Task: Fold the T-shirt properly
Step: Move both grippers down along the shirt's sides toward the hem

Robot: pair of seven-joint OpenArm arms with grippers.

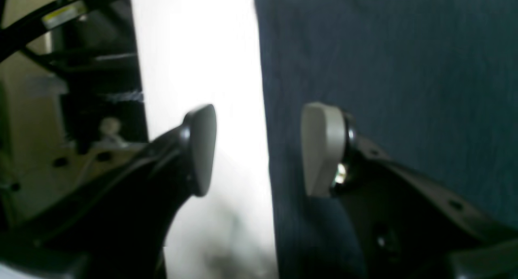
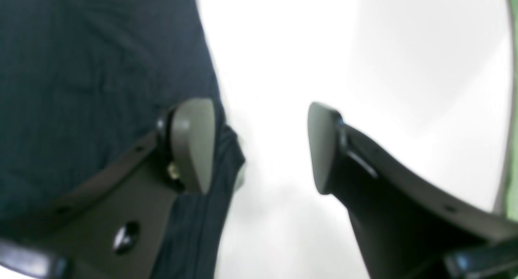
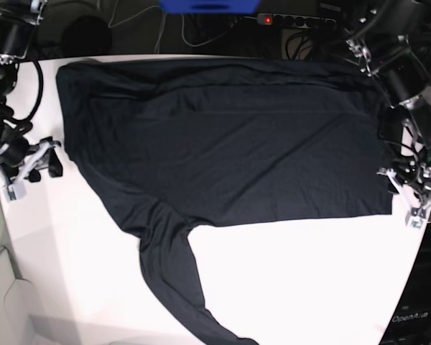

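Dark shirt (image 3: pixel 230 144) lies spread on the white table (image 3: pixel 309 280). Left gripper (image 1: pixel 259 149) and right gripper (image 2: pixel 261 145) both gape wide at its edges, holding nothing.

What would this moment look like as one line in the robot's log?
T-shirt: spread on table, unfolded | left gripper: open at edge | right gripper: open at edge

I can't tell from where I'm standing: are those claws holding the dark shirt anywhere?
No. Both the left gripper and the right gripper are open at opposite side edges of the T-shirt, with nothing pinched between their pads.
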